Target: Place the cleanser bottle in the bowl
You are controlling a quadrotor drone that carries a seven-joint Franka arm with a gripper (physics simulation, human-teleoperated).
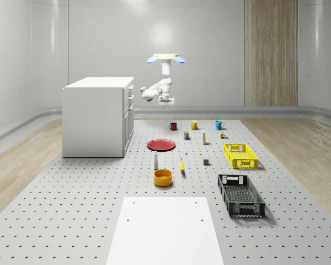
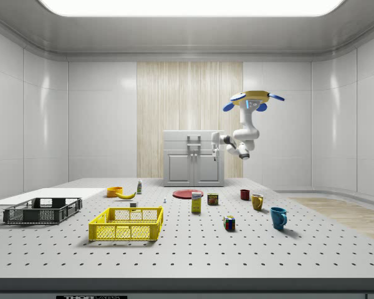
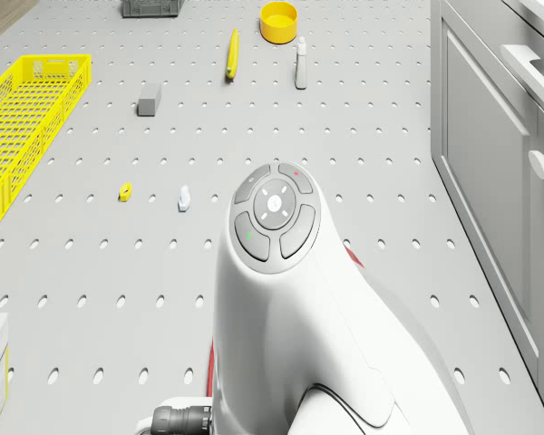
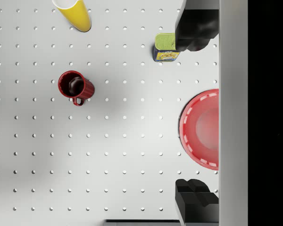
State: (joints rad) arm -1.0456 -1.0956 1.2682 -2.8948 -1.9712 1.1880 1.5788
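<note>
Cleanser bottle [image 1: 155, 160] stands far below the spread, empty gripper [image 4: 196, 113]; a hasty descent could topple it.

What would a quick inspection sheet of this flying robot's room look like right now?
Surface: grey perforated floor, with a blank white panel at the near edge.
Job's things: small white cleanser bottle upright beside the orange round bowl, apart from it, not in it.
Clutter: red plate, yellow banana, red mug, yellow mug, blue mug, yellow mesh crate, black mesh crate, small tins and boxes.
Gripper: black-fingered gripper open, high above the plate's edge; the white drone hovers there, beside the cabinet.
Cables: nothing seen.
Surroundings: white cabinet, pale walls, wood panel.
</note>
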